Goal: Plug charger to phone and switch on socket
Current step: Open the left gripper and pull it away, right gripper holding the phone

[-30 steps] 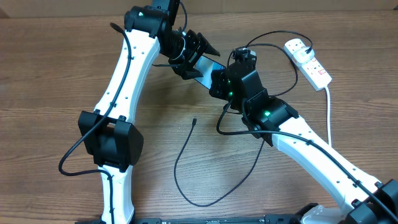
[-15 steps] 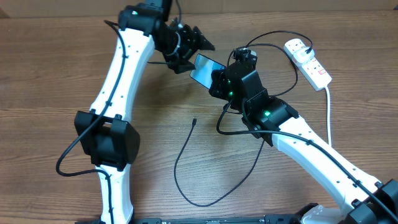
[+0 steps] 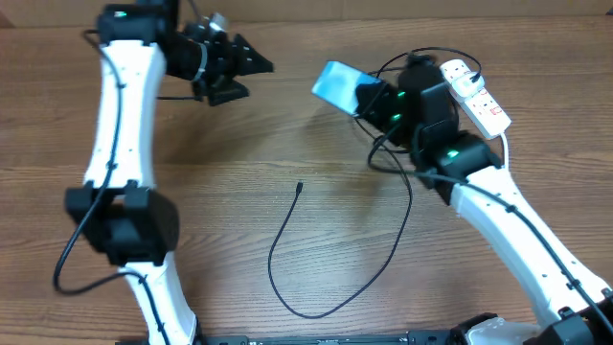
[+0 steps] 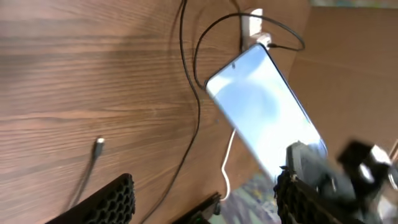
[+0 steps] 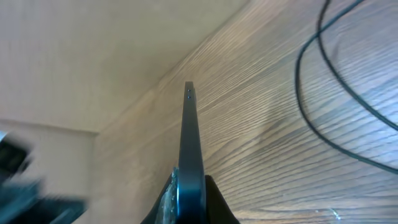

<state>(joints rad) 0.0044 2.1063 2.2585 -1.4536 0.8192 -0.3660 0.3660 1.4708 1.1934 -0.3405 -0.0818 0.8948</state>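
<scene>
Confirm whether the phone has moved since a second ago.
Yes. In the overhead view the phone has shifted right, toward the socket, clamped in the right gripper.

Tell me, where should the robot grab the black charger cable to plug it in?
Probably just behind the connector tip, coming from straight above with the open left gripper. The charger lies flat on the table, and its tip is a free end with bare wood around it, so the jaws can straddle the thin cable there.

1. Phone (image 3: pixel 335 84): pale blue screen, dark edge.
2. Charger (image 3: pixel 271 257): black.
3. Socket (image 3: pixel 476 96): white, red switches.
4. Table (image 3: pixel 287 144): brown wood grain.
5. Arms (image 3: pixel 115 115): white, black joints, green lights.
</scene>
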